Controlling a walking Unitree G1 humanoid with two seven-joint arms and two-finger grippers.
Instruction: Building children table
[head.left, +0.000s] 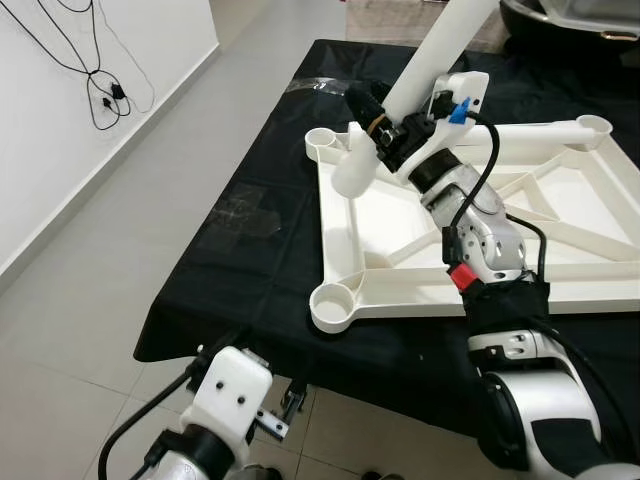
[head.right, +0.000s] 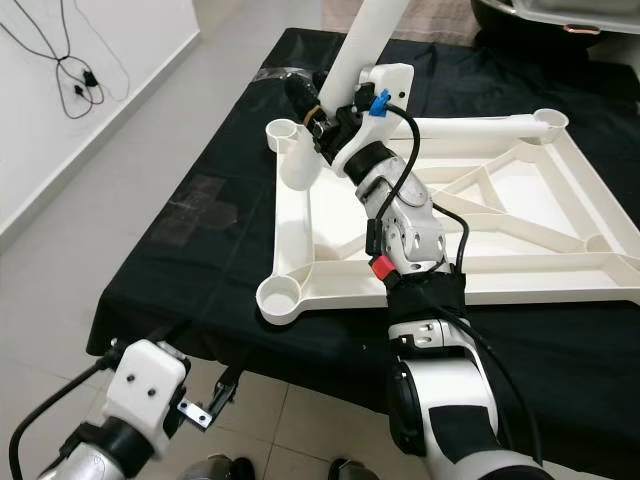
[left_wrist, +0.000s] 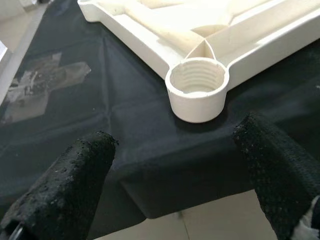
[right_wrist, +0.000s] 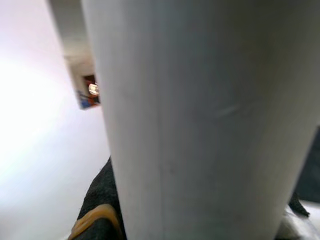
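Observation:
A white tabletop (head.left: 400, 292) lies upside down on the black-draped table (head.left: 260, 270), with threaded leg sockets at its corners. My right gripper (head.left: 385, 122) is shut on a white table leg (head.left: 440, 50), which it holds tilted. The leg's rounded lower end (head.left: 353, 172) hangs just beside the far-left socket (head.left: 322, 142), over the left rail. In the right wrist view the leg (right_wrist: 200, 120) is very close. My left gripper (left_wrist: 175, 145) is open above the table's front edge, and the near-left socket (left_wrist: 196, 87) lies beyond its fingers (left_wrist: 80, 170).
A grey tape patch (head.left: 240, 212) marks the cloth left of the tabletop. Black cables (head.left: 100, 90) hang on the white wall at the left, above tiled floor (head.left: 90, 300). A dark object (head.left: 570, 20) sits at the back right.

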